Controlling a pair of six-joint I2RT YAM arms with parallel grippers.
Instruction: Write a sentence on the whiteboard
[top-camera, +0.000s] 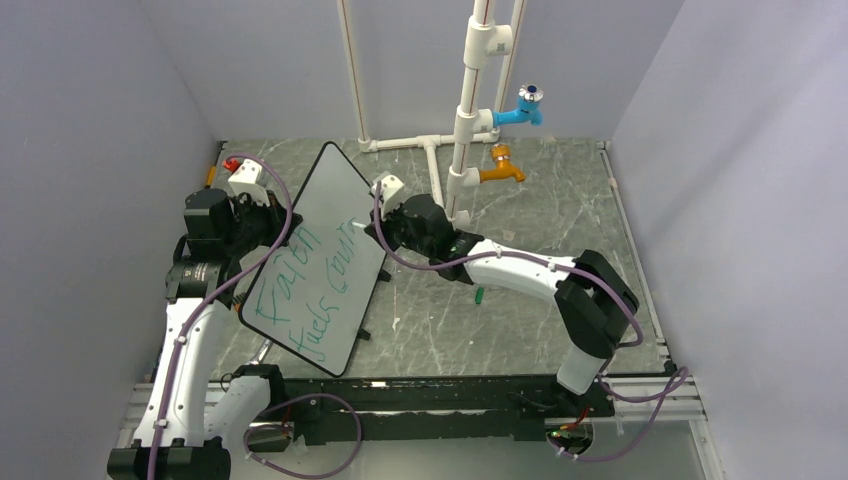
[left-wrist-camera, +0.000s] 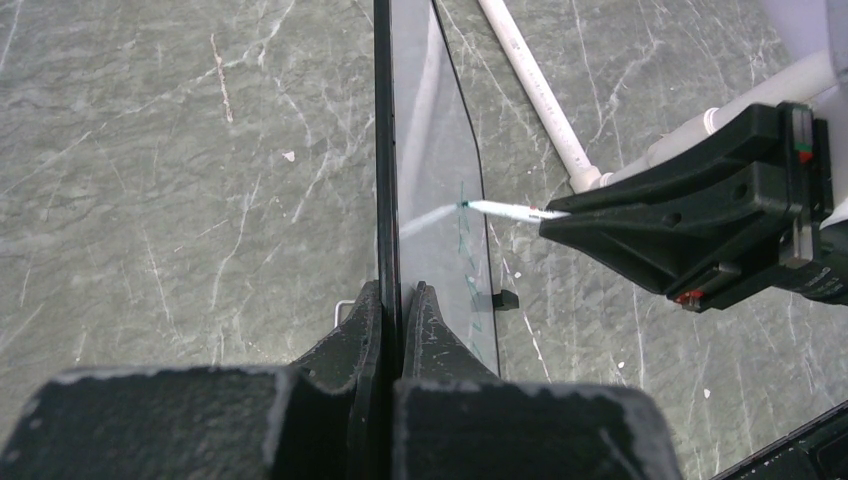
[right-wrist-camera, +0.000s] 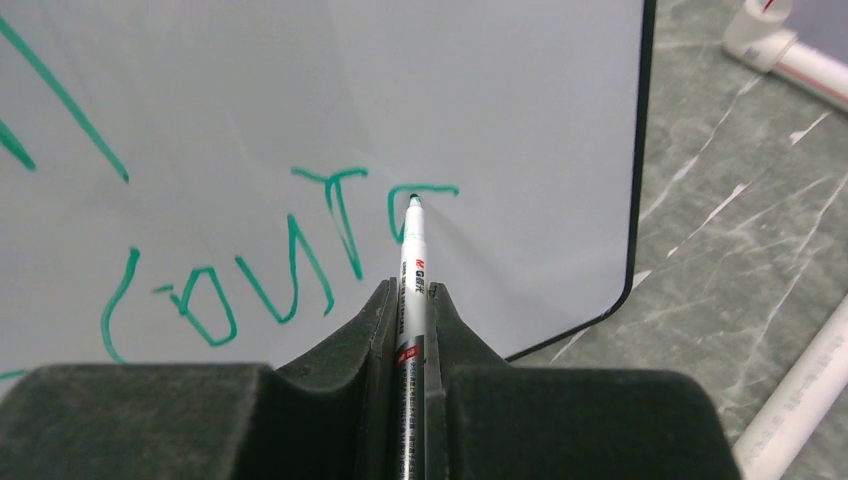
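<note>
Mid-word in the sentence (top-camera: 300, 295), past "cour": right gripper (right-wrist-camera: 410, 295) clamped on the green marker (right-wrist-camera: 413, 240), tip on the whiteboard (top-camera: 330, 195) beside the pipe stand (top-camera: 462, 130), rim pinched in the closed left gripper (left-wrist-camera: 400, 298); next, probably finishing this letter under light, steady contact.

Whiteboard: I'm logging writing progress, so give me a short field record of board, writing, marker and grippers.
whiteboard: raised at a tilt, rim pinched by left gripper
sentence: green, two lines, reads roughly "Faith fuels cour", next letter begun
marker: clamped in right gripper, tip touching the board
</note>
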